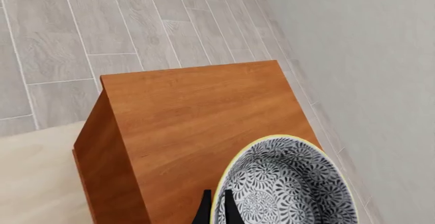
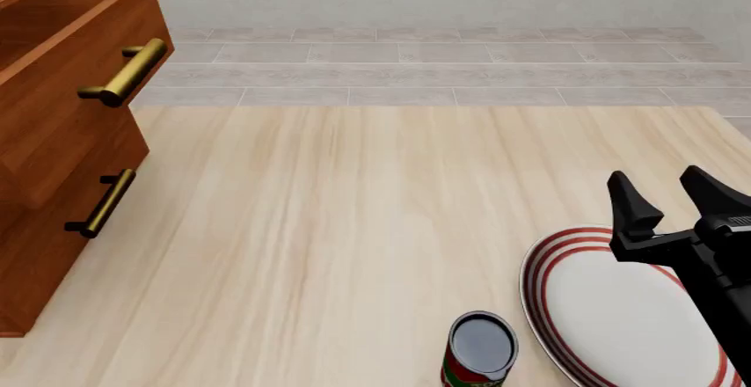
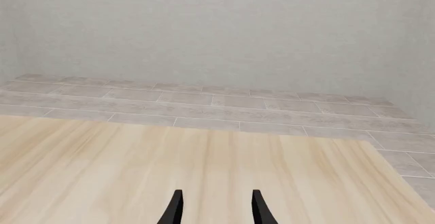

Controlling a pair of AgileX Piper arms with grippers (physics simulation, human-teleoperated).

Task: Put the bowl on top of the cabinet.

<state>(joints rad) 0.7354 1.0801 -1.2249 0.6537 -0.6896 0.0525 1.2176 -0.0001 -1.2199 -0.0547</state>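
Observation:
In the left wrist view the bowl (image 1: 286, 188), blue-grey and white floral with a yellowish rim, is over the flat top of the reddish-brown cabinet (image 1: 197, 117). My left gripper (image 1: 217, 196) is shut on the bowl's rim, one finger inside and one outside. Whether the bowl rests on the top or hangs just above it, I cannot tell. The front view shows the cabinet (image 2: 47, 141) at the table's left, but not the bowl or the left arm. My right gripper (image 2: 657, 176) (image 3: 217, 193) stands open and holds nothing, above the table's right side.
A flat white plate with red rings (image 2: 610, 317) lies under the right gripper. A can (image 2: 481, 352) stands just left of it. The cabinet's upper drawer (image 2: 83, 53) juts out past the lower one, both with brass bar handles. Tiled floor and a wall lie beyond the table.

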